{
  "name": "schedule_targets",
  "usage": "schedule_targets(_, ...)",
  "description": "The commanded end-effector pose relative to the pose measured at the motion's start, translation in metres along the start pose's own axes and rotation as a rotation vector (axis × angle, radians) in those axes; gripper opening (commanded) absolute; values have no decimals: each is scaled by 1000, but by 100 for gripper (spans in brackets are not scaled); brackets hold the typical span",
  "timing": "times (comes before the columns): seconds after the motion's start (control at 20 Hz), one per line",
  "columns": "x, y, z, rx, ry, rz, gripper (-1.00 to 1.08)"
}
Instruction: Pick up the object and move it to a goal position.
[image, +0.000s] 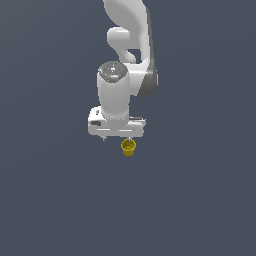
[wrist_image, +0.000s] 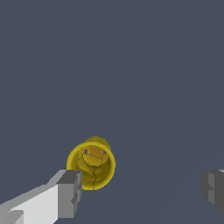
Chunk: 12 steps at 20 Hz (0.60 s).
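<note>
The object (image: 128, 147) is a small yellow tapered cup with a round rim, standing upright on the dark grey floor. In the exterior view it sits just under the white gripper (image: 116, 138), below the finger on that view's right. The wrist view looks down into the object (wrist_image: 92, 164) and shows its hollow inside. The gripper (wrist_image: 140, 192) is open, with its fingers wide apart. One grey fingertip (wrist_image: 69, 192) is right beside the cup's rim, and the other fingertip (wrist_image: 213, 187) is far from it. Nothing is held between them.
The white arm (image: 131, 45) rises behind the gripper toward the top of the exterior view. Plain dark grey ground (image: 200, 200) surrounds the cup. No other objects or goal marker show.
</note>
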<state>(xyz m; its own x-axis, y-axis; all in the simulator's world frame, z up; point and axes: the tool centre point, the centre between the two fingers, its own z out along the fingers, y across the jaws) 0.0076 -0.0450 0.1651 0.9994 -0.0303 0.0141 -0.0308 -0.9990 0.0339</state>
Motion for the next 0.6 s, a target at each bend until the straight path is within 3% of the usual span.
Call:
schedule_targets(0.0, -1, -3, 4, 3, -1, 28, 100)
schedule_targets(0.55, -12, -24, 31, 18, -9, 251, 100)
